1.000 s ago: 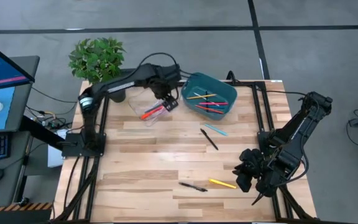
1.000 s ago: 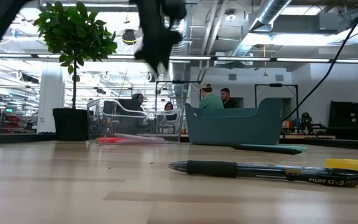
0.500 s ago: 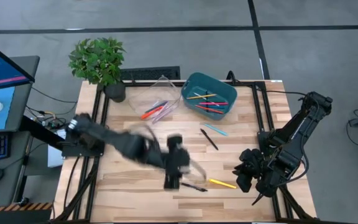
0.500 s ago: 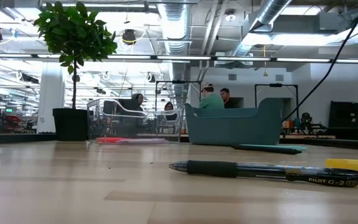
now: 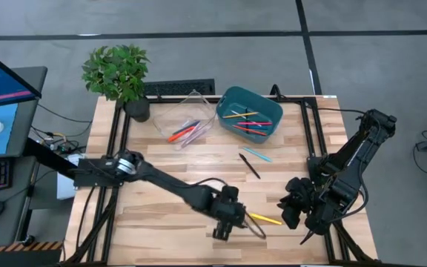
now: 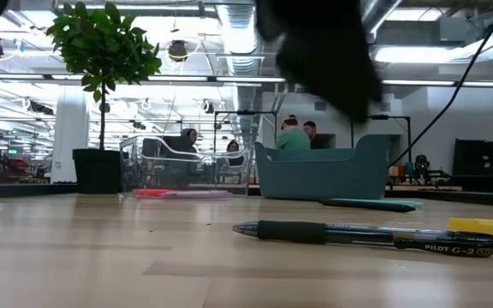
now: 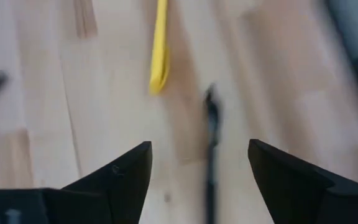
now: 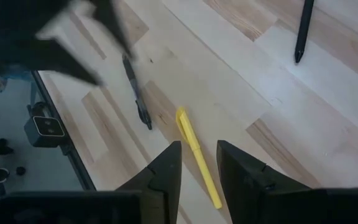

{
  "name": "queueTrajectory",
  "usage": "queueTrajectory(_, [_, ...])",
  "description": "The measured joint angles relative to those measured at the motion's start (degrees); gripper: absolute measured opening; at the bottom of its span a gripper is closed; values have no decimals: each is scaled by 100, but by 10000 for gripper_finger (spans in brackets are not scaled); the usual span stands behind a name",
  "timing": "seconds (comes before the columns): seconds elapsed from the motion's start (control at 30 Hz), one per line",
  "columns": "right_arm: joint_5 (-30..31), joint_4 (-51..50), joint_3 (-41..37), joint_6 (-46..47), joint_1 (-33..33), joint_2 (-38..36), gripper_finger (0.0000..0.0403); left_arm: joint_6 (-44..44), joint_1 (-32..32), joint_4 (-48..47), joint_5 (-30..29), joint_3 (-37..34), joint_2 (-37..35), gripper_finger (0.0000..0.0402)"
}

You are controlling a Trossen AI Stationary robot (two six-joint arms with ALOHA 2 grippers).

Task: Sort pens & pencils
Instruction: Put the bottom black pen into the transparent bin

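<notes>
My left gripper (image 5: 224, 225) hangs open above a black pen (image 7: 211, 134) near the table's front edge. Its fingers stand on either side of the pen without touching it (image 7: 199, 144). A yellow pen (image 5: 265, 219) lies just to the right of that pen. A teal pen (image 5: 258, 154) and another black pen (image 5: 249, 165) lie at mid-table. A teal bin (image 5: 269, 107) holds several pencils. A clear bin (image 5: 170, 119) holds red and orange pens. My right gripper (image 5: 299, 211) waits at the table's right, slightly open and empty (image 8: 197, 146).
A potted plant (image 5: 117, 70) stands at the far left corner. The black frame rails (image 5: 310, 141) run along the table's left and right sides. Bare wood (image 5: 154, 215) lies at the near left. People sit in the room behind the table (image 6: 294, 135).
My left arm has swung fast from the clear bin at the far side, across the table toward the near edge. It now hangs over the black pen by the yellow one. The pens on the table have stayed in place.
</notes>
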Motion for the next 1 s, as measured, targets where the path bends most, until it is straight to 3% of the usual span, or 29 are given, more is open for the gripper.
queueTrajectory(0.3, [4,-24,0,8,0,-1,123,168,226,-434,813,23,873,261])
queueTrajectory(0.43, [2,-46,0,8,4,-2,123,181,154,-444,357,44,1069,253])
queueTrajectory(0.57, [1,-49,0,7,11,0,123,-161,153,-643,115,15,1074,196])
queueTrajectory(0.77, [15,-55,0,8,9,0,123,-414,187,-798,99,25,1068,33])
queueTrajectory(1.0, [15,-55,0,6,9,0,123,-795,226,-813,144,-20,825,23])
